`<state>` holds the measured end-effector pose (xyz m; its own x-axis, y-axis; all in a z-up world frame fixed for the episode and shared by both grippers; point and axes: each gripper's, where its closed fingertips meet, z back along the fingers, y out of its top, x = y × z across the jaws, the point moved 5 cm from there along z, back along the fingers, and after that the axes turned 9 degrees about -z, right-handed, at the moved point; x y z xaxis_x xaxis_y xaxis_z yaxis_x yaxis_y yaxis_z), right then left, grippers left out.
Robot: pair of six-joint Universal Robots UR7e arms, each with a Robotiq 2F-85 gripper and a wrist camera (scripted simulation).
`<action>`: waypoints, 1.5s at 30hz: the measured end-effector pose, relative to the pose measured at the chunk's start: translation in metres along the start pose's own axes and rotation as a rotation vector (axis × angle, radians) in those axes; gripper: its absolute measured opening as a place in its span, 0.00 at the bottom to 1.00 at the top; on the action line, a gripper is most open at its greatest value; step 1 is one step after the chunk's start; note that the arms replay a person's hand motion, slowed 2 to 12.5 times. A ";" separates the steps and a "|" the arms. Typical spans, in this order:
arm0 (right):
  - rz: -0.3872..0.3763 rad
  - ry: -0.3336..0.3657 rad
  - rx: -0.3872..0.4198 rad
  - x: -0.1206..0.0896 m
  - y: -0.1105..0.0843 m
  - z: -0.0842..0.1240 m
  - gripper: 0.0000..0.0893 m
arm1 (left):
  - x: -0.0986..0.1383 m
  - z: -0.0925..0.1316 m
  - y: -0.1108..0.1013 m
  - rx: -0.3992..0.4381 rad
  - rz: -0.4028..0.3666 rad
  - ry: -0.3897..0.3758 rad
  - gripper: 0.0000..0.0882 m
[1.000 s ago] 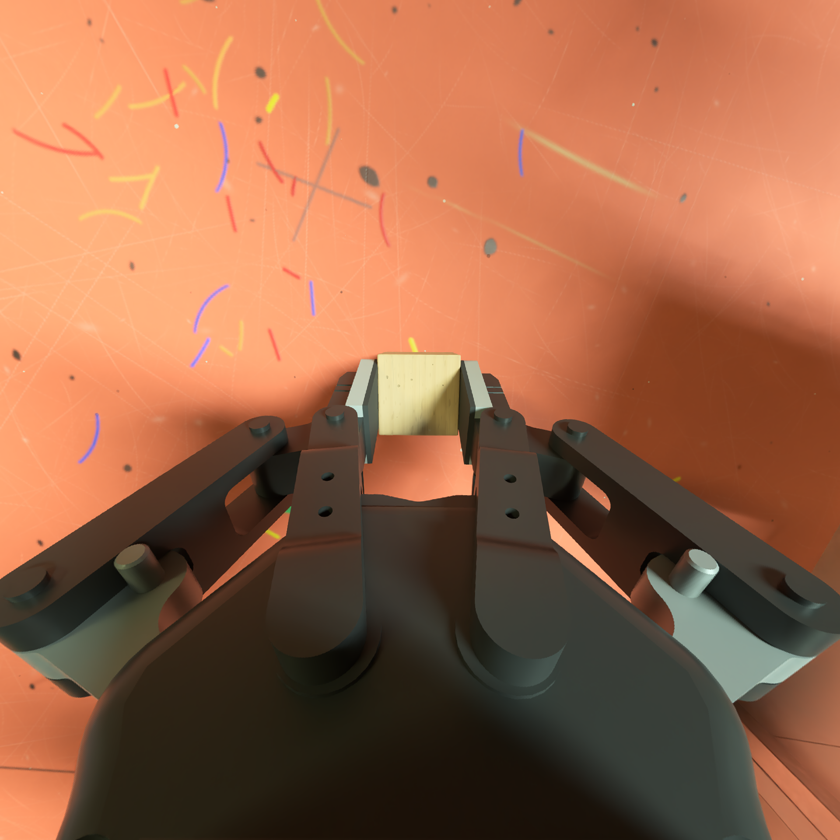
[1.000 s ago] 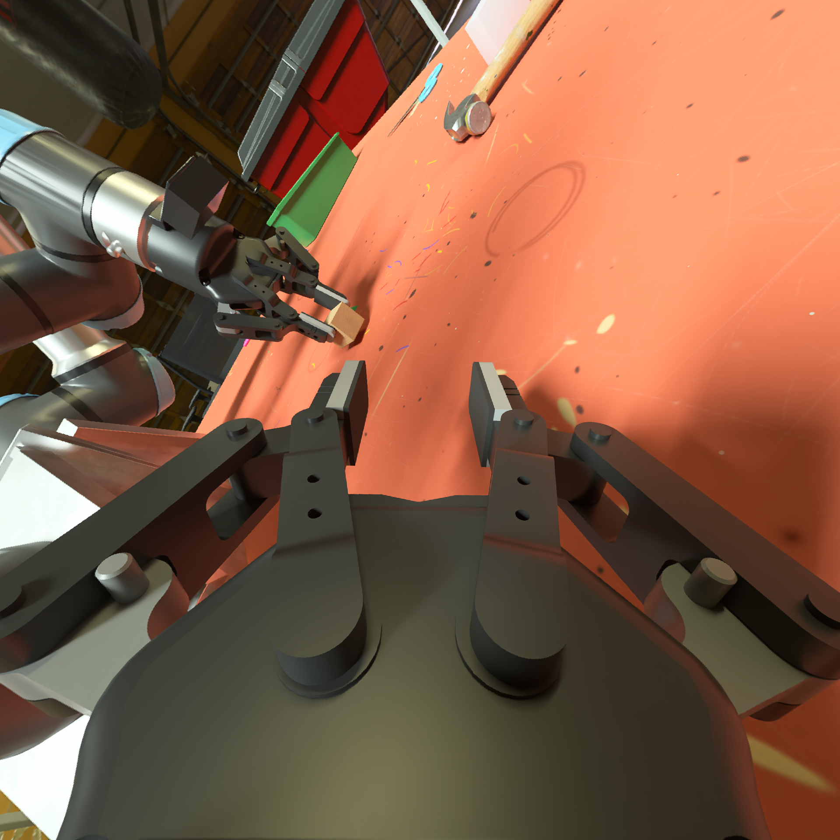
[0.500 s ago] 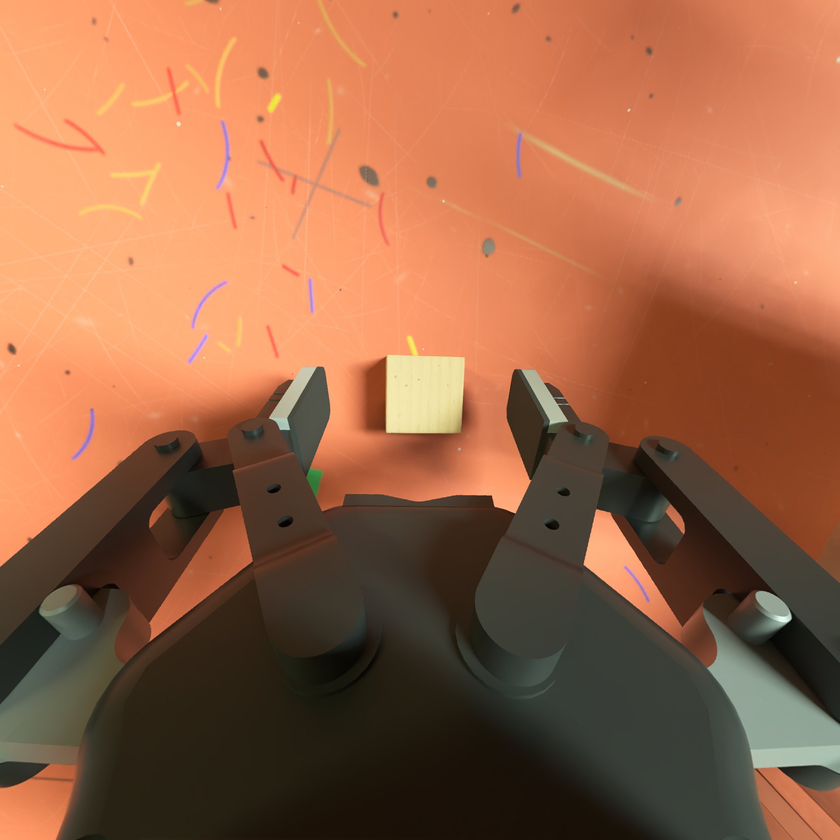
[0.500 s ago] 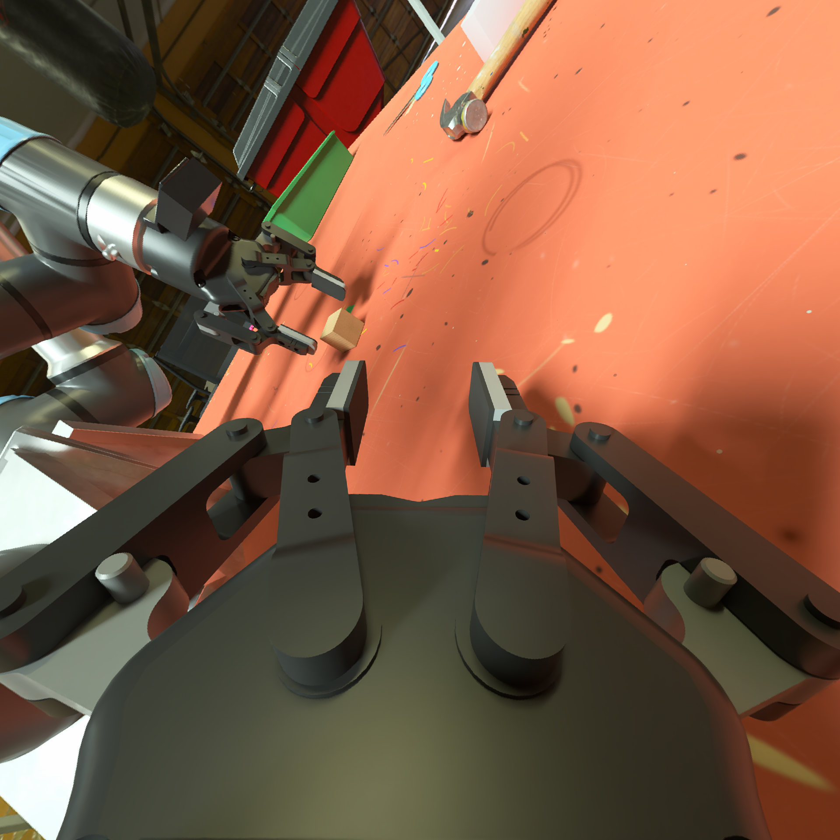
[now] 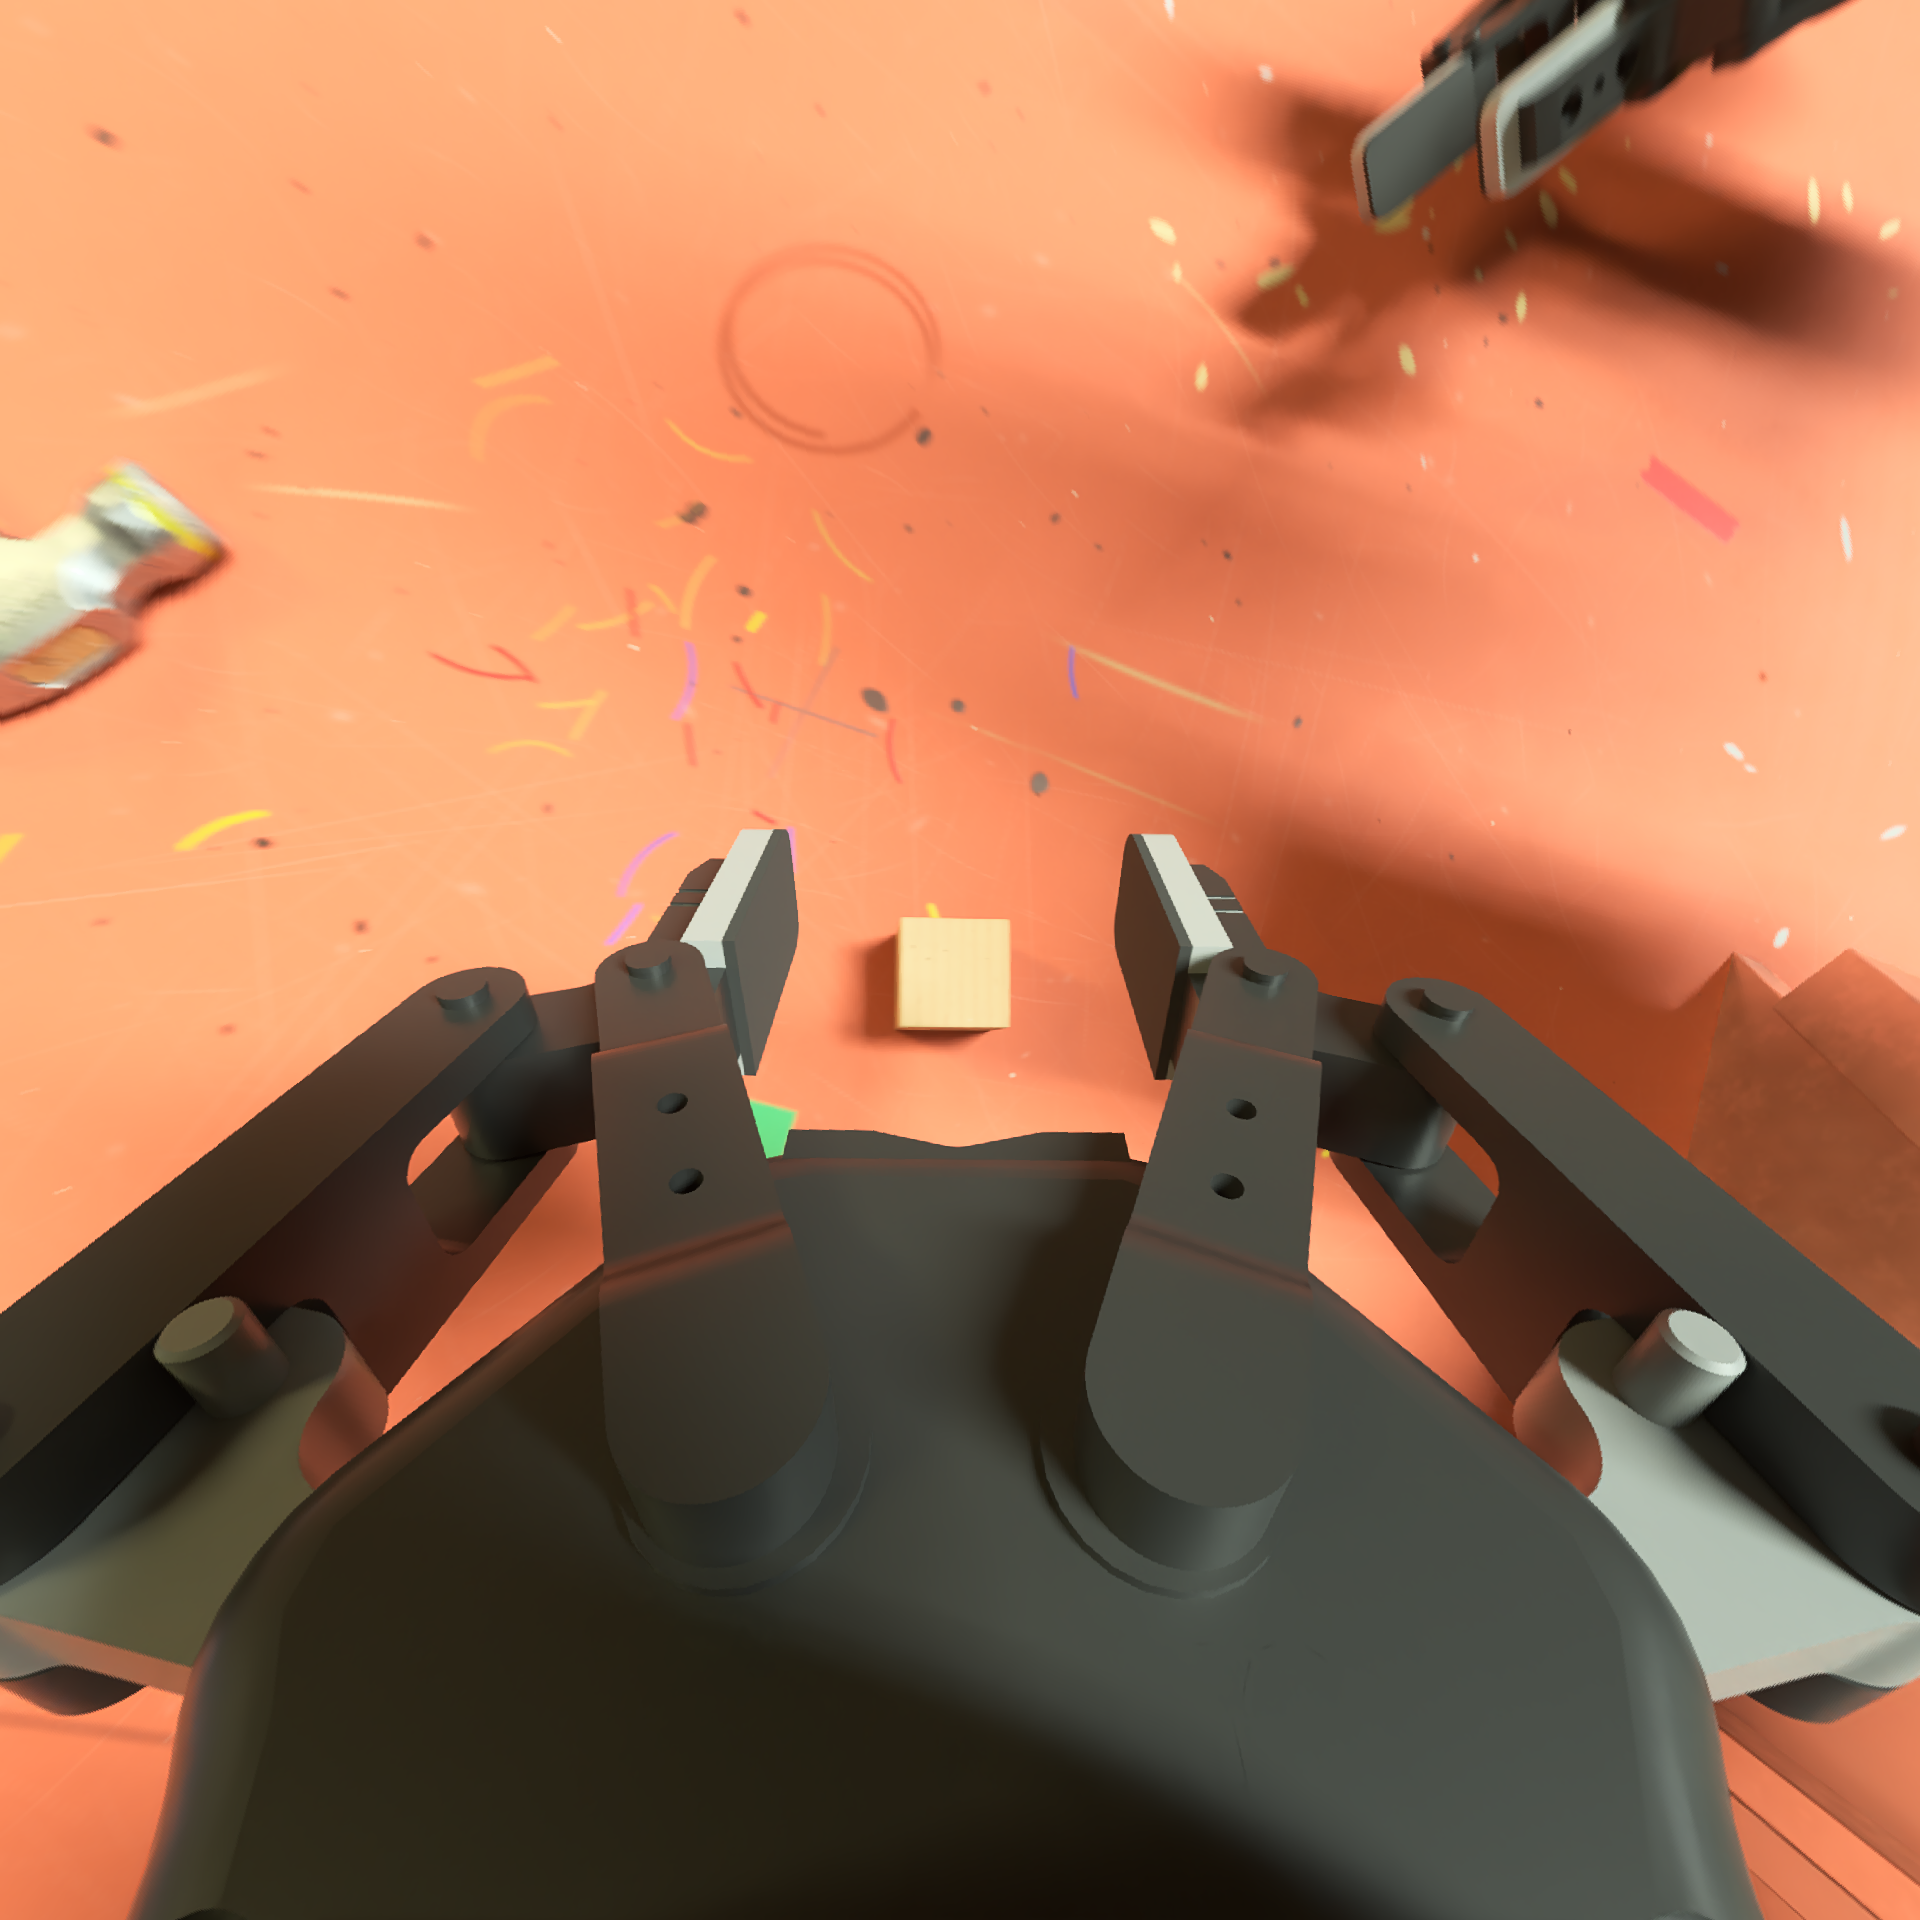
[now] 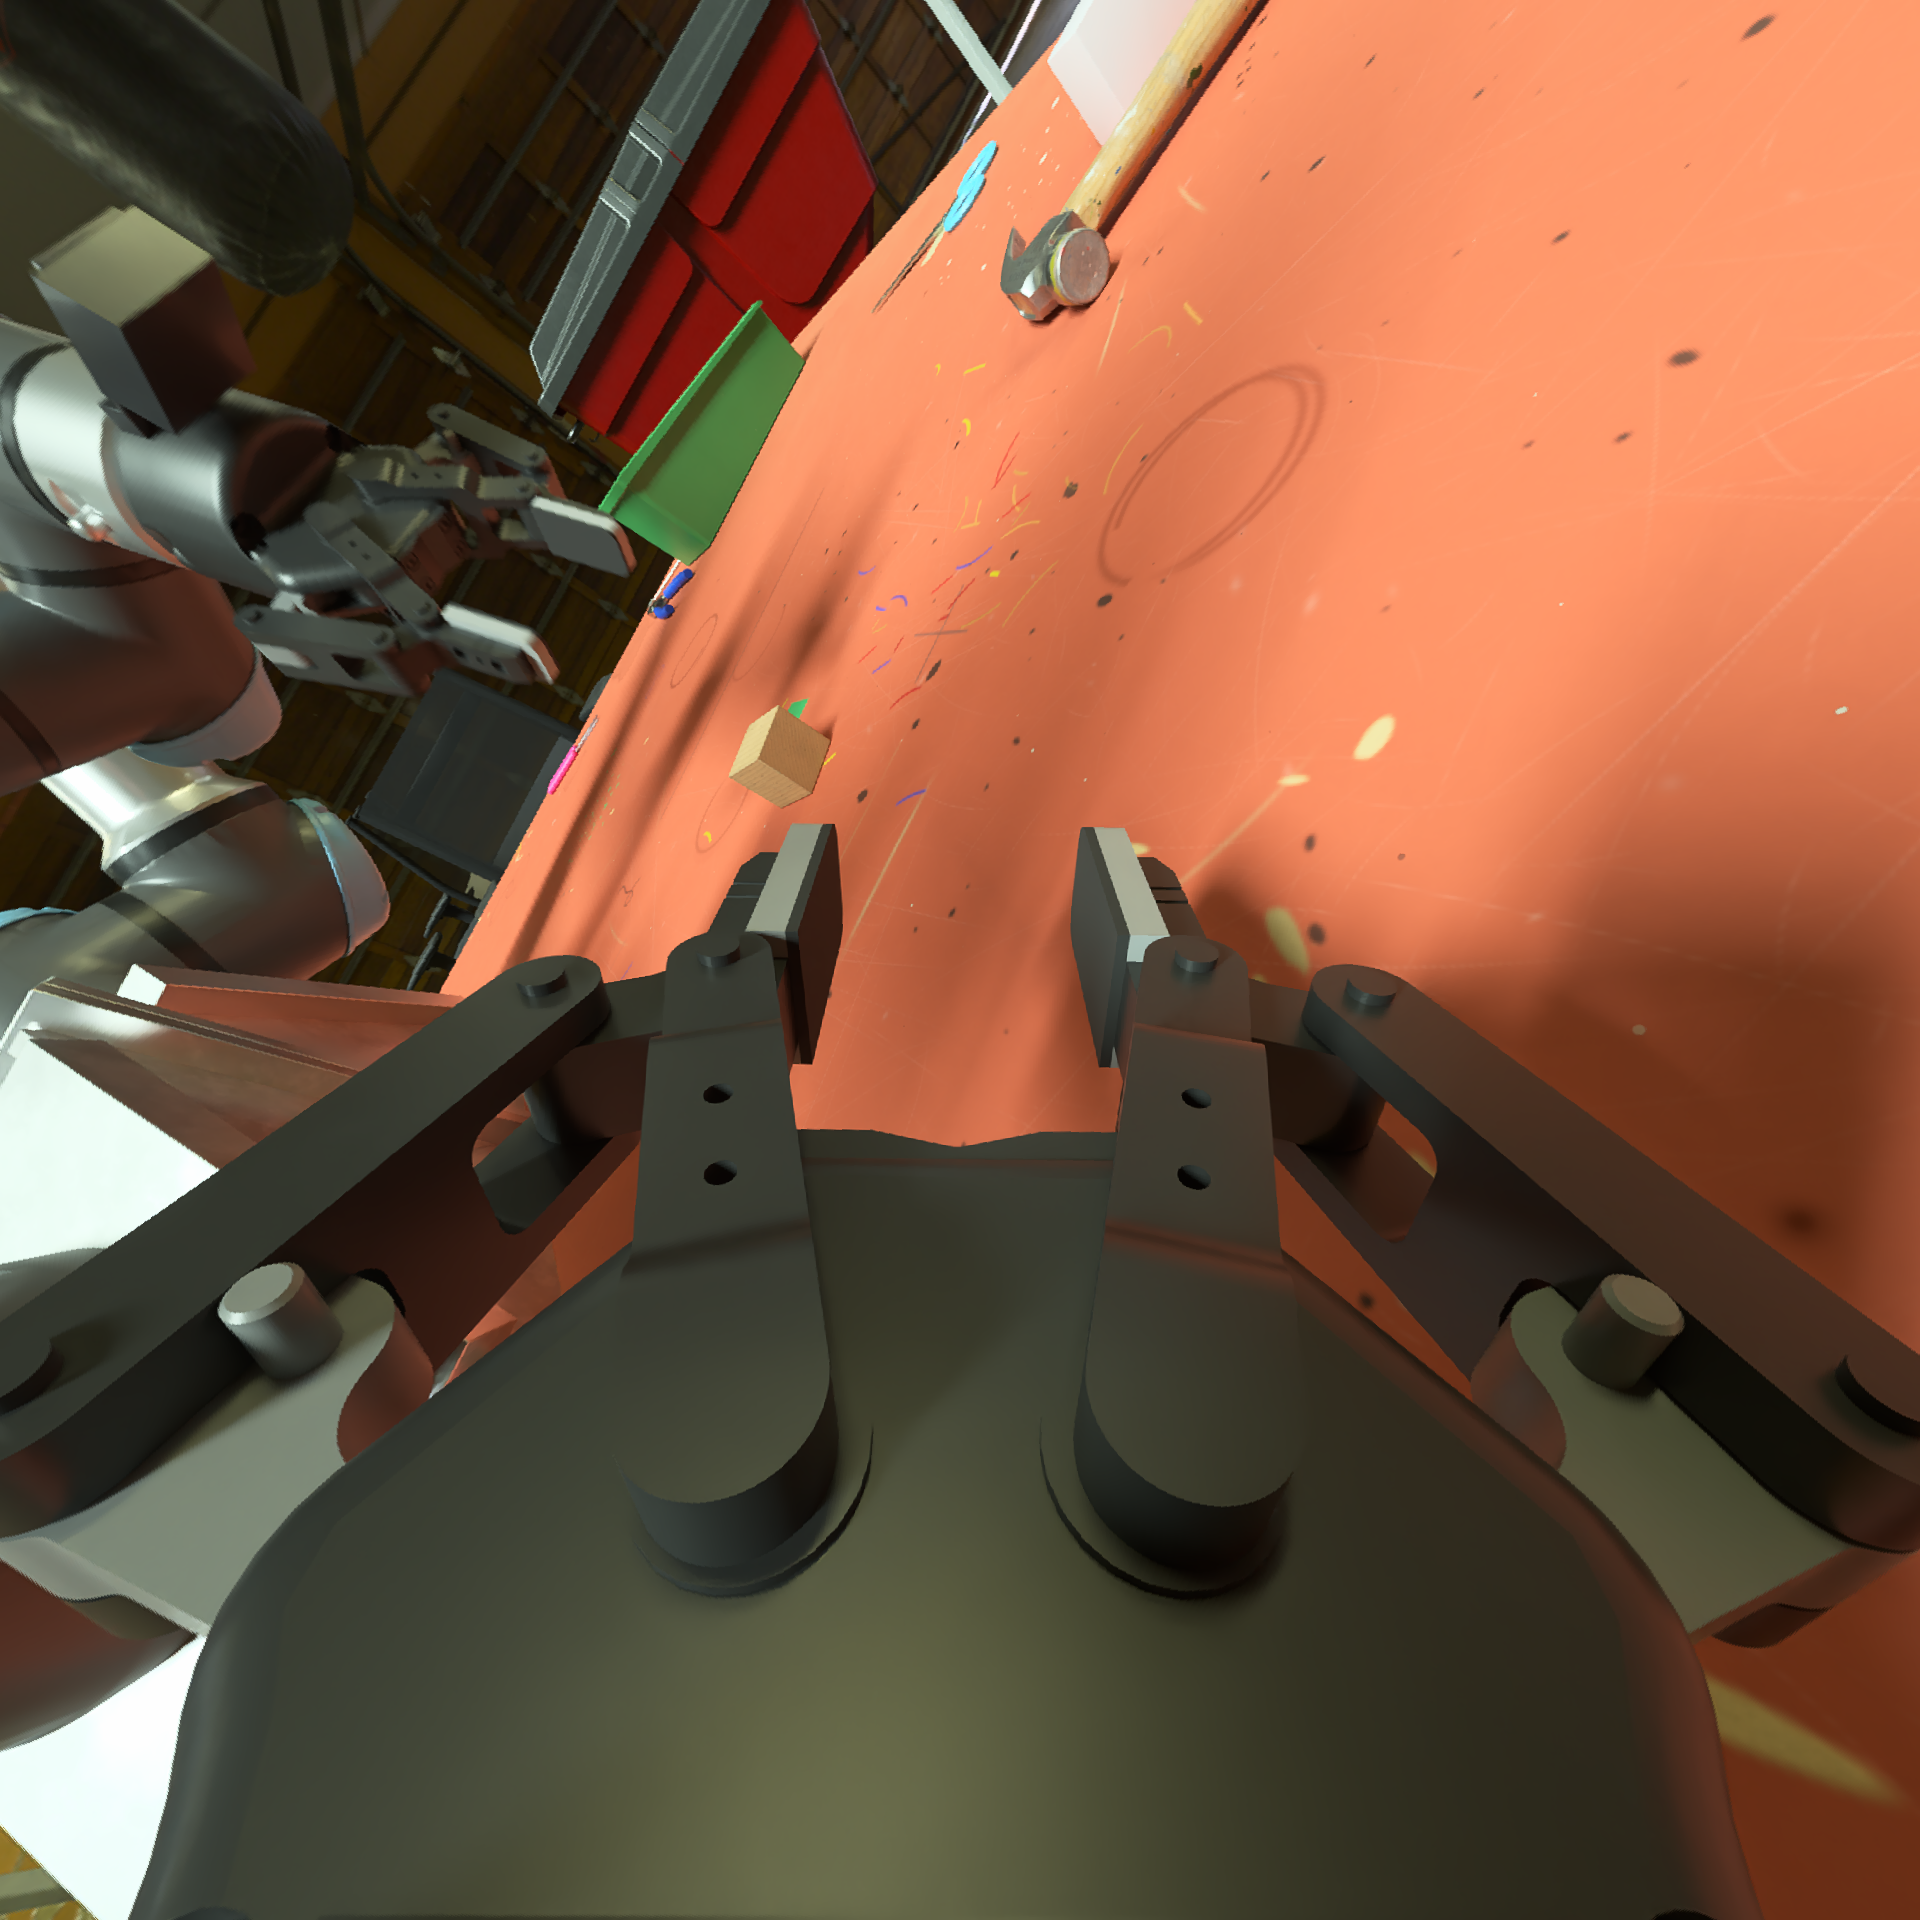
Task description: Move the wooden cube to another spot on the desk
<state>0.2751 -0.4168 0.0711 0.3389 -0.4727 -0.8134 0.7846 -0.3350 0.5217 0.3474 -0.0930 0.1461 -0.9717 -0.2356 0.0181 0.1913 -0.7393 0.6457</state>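
Wooden cube [image 5: 953, 974] below left end effector [image 5: 956, 940]

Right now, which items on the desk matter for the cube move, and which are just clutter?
Job:
- small pale wooden cube, resting on the orange desk
- left claw, open above it

Clutter:
- wooden-handled steel hammer
- green bin
- right claw, open, idle

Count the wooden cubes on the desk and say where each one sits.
1. The wooden cube rests on the orange desk, below and between the open left gripper's fingers, touching neither. The right wrist view shows that same cube. Others may lie out of view.
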 end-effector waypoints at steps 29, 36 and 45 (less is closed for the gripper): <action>0.002 -0.003 0.002 0.000 0.000 0.000 0.46 | -0.210 0.064 -0.142 -0.122 0.428 0.324 0.97; -0.003 -0.005 0.004 0.001 0.000 0.000 0.46 | -0.219 0.047 -0.152 -0.136 0.447 0.245 0.97; -0.007 -0.009 0.008 0.001 0.001 0.000 0.46 | -0.219 0.037 -0.164 -0.190 0.472 0.216 0.97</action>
<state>0.2760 -0.4179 0.0706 0.3288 -0.4774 -0.8148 0.7830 -0.3446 0.5179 0.5237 0.1037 0.0645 -0.7275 -0.6785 0.1022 0.6404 -0.6179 0.4561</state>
